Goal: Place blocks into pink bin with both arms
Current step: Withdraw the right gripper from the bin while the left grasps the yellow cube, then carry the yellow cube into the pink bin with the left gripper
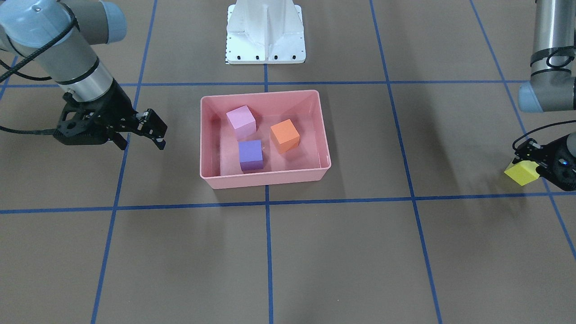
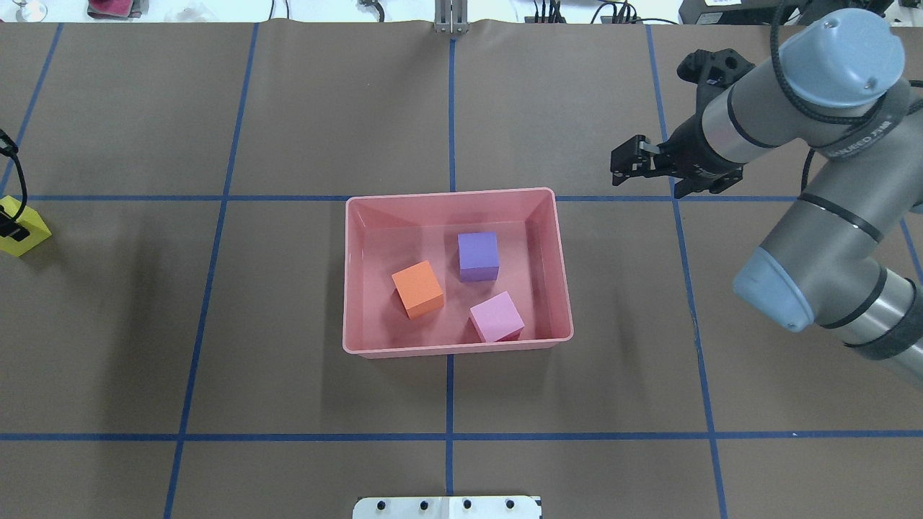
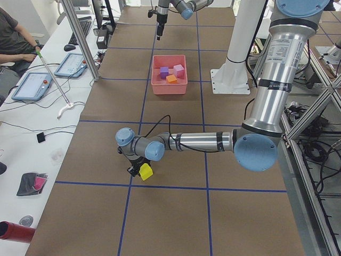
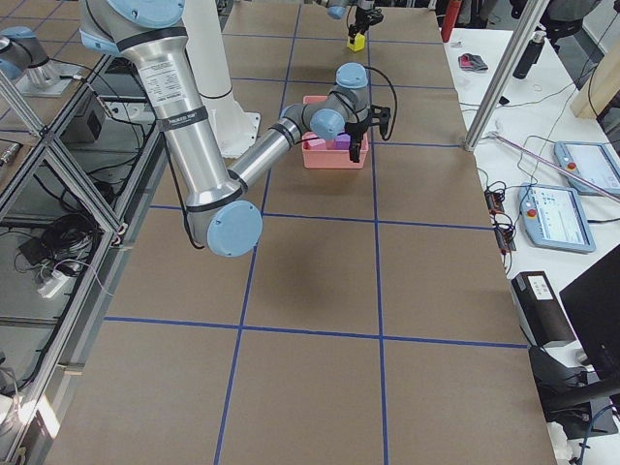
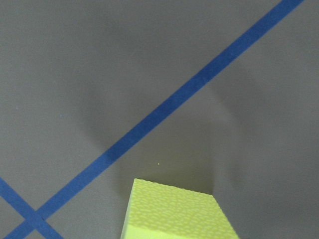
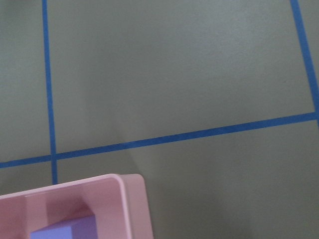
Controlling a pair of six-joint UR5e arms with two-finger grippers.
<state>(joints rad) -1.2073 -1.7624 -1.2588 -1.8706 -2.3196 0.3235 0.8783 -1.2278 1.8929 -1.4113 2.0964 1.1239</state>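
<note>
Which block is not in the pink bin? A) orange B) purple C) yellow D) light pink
C: the yellow block is between the left gripper's closing fingers, well away from the pink bin, while the orange block, the purple block and the light pink block lie inside it.

Left arm (image 3: 202,142): upper link upright, forearm stretched level and low, far out on the robot's left. Left end effector (image 1: 532,165) points down, fingers closing around the yellow block (image 1: 521,174); whether it touches the tabletop (image 1: 360,252) is unclear.

Right arm (image 2: 815,238): elbow bent, wrist angled down and inward. Right end effector (image 1: 140,141) hangs above the tabletop, fingers spread apart.
</note>
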